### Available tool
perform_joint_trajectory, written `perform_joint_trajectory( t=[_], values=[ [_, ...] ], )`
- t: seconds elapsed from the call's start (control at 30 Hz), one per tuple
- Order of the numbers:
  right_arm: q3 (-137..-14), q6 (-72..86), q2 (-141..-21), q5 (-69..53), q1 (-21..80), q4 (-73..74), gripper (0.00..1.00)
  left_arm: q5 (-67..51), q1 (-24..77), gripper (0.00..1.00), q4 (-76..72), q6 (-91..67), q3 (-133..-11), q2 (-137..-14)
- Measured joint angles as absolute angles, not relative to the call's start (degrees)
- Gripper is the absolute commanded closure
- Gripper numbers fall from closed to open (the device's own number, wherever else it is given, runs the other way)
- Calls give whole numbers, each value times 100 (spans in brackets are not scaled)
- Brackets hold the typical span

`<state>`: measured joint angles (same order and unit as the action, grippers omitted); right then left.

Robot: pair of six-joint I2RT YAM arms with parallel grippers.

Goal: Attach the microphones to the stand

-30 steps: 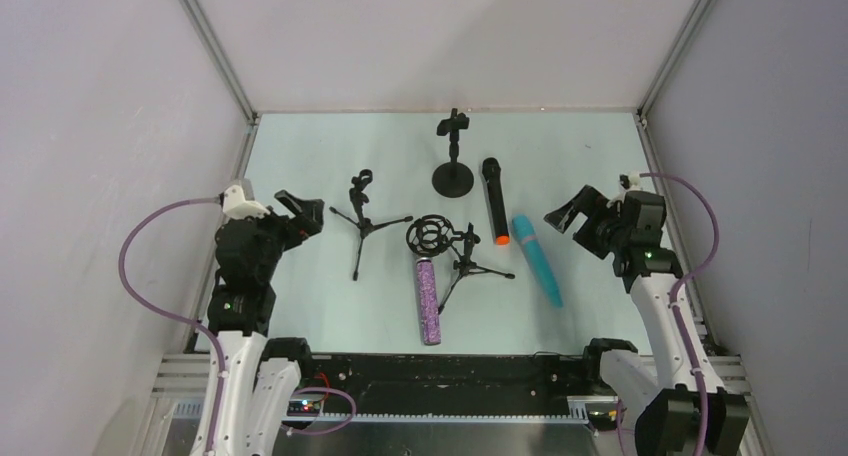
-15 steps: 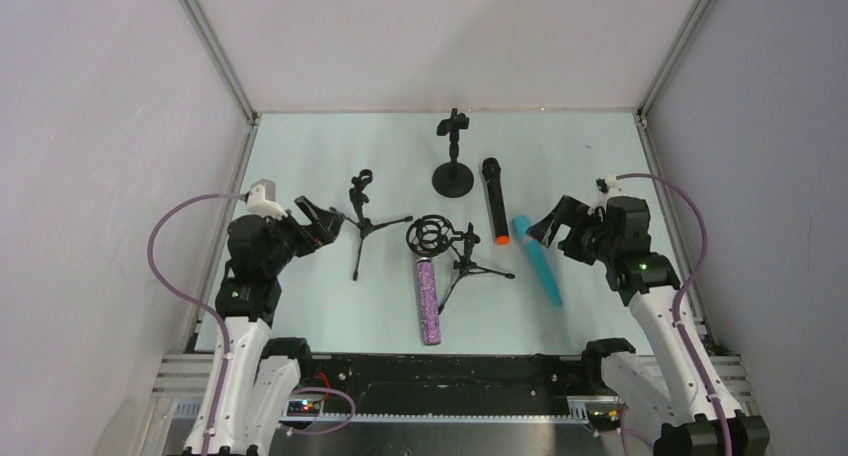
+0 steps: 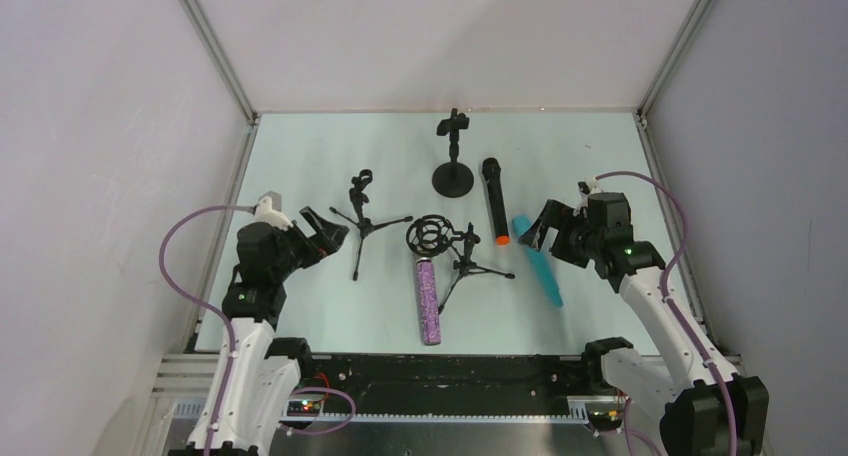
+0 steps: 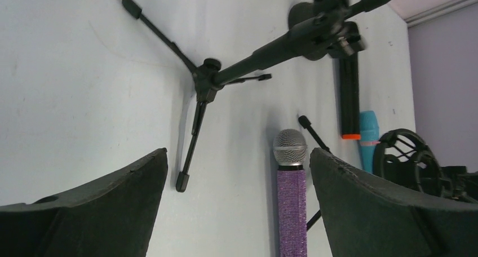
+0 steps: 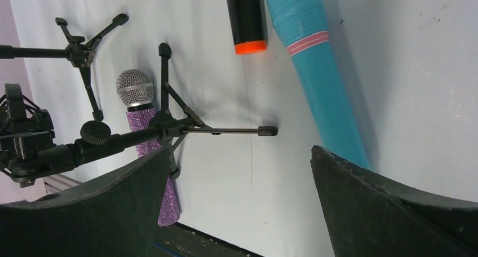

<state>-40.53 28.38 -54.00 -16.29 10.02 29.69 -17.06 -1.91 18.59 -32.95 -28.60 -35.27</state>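
Three microphones lie on the table: a black one with an orange end (image 3: 493, 201), a cyan one (image 3: 540, 261) and a glittery purple one with a silver head (image 3: 429, 301). A round-base stand (image 3: 453, 161), a tripod stand (image 3: 365, 216) and a tripod stand with a shock mount (image 3: 450, 246) hold no microphone. My left gripper (image 3: 328, 231) is open and empty, left of the tripod stand; its view (image 4: 238, 153) shows the purple mic (image 4: 292, 212) ahead. My right gripper (image 3: 540, 226) is open and empty just above the cyan mic (image 5: 321, 71), near the black mic (image 5: 245, 14).
Grey walls close in the table at the left, right and back. The shock-mount tripod's legs (image 5: 169, 127) lie between the purple mic (image 5: 144, 122) and the cyan one. The table's front edge with a black rail (image 3: 440, 361) is near.
Both arms have swung inward and lower. The left gripper moved right toward the tripod stand. The right gripper moved left to the cyan mic. No object has moved.
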Motion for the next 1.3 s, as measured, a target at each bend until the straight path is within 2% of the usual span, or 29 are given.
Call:
perform_joint_trajectory(
  t=[0.47, 1.03, 1.3],
  values=[
    [-4053, 2720, -5533, -1638, 989, 2711, 1, -1632, -191, 0, 1909, -3476, -2681, -4036],
    [-4053, 2729, -5564, -1721, 978, 2639, 1, -2464, -128, 2, 1892, -4215, -2130, -3120],
    [-4045, 2740, -5492, -1747, 978, 2574, 0, -2318, 1227, 2, 1911, -4381, -2158, -3642]
  ],
)
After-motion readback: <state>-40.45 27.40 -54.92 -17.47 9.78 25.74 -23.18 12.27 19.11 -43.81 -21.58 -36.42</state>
